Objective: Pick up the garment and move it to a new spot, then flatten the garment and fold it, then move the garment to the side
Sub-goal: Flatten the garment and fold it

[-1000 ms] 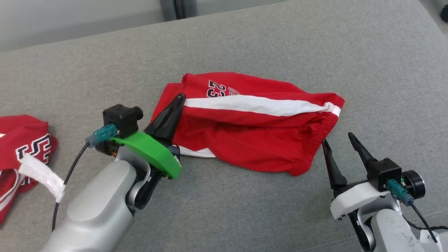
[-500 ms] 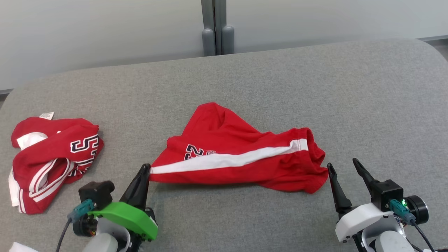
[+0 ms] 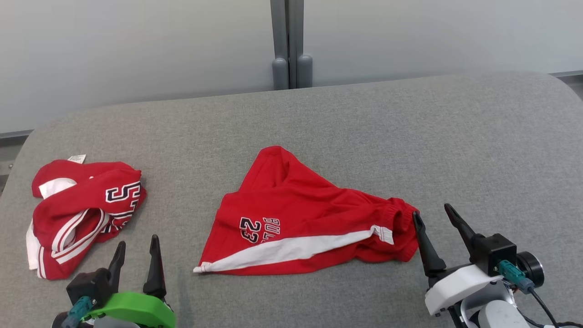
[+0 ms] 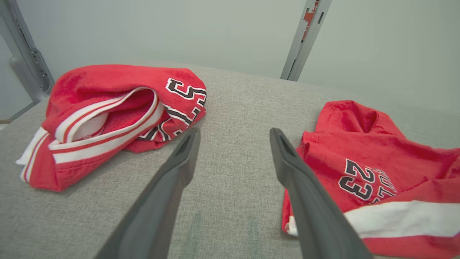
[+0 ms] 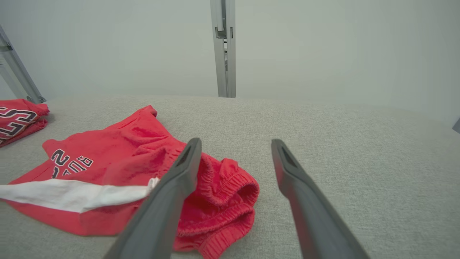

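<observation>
The garment is a pair of red shorts with a white side stripe and a "23" print, lying loosely rumpled in the middle of the grey padded surface. My left gripper stands open at the lower left, apart from the shorts' left corner, nothing between its fingers. In the left wrist view the left gripper points between the shorts and another red garment. My right gripper is open just beside the elastic waistband; in the right wrist view its left finger overlaps the bunched waistband.
A second red garment with white trim and dark lettering lies crumpled at the far left. A grey post and pale wall stand behind the surface's rounded back edge. Bare grey padding spreads to the right and rear.
My left gripper opened, let go of the shorts' left corner and drew back to the lower left. The shorts now lie on the surface. The head camera has also tilted up.
</observation>
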